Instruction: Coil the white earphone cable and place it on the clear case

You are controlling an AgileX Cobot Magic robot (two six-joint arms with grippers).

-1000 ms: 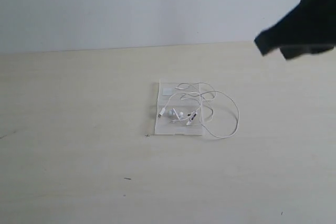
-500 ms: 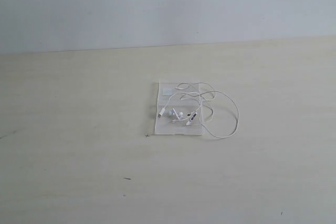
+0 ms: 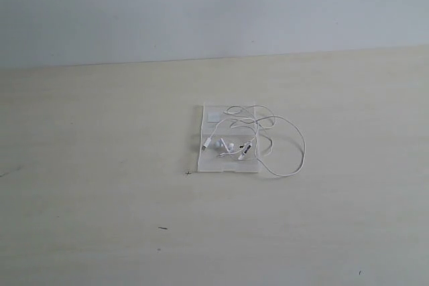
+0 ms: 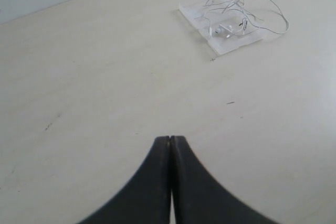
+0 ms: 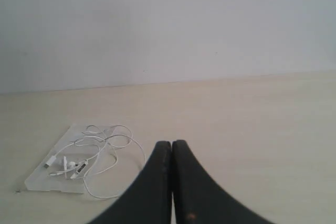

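Note:
The clear case (image 3: 209, 163) lies flat near the middle of the pale table. The white earphone cable (image 3: 301, 144) rests loosely on it, earbuds, remote and plug on the plastic, with one loop hanging off its right side onto the table. In the left wrist view the case (image 4: 226, 45) and the cable (image 4: 278, 13) lie far off; my left gripper (image 4: 170, 139) is shut, empty. The right wrist view shows the case (image 5: 39, 181) and cable (image 5: 137, 148) well apart from my right gripper (image 5: 171, 143), also shut and empty. Neither gripper appears in the exterior view.
The pale wooden table (image 3: 100, 165) meets a plain light wall (image 3: 201, 11) at the back. A few small dark specks (image 3: 162, 228) mark the tabletop in front of the case.
One second ago a dark arm showed at the exterior view's upper right; it has left the view. The case and cable have not moved.

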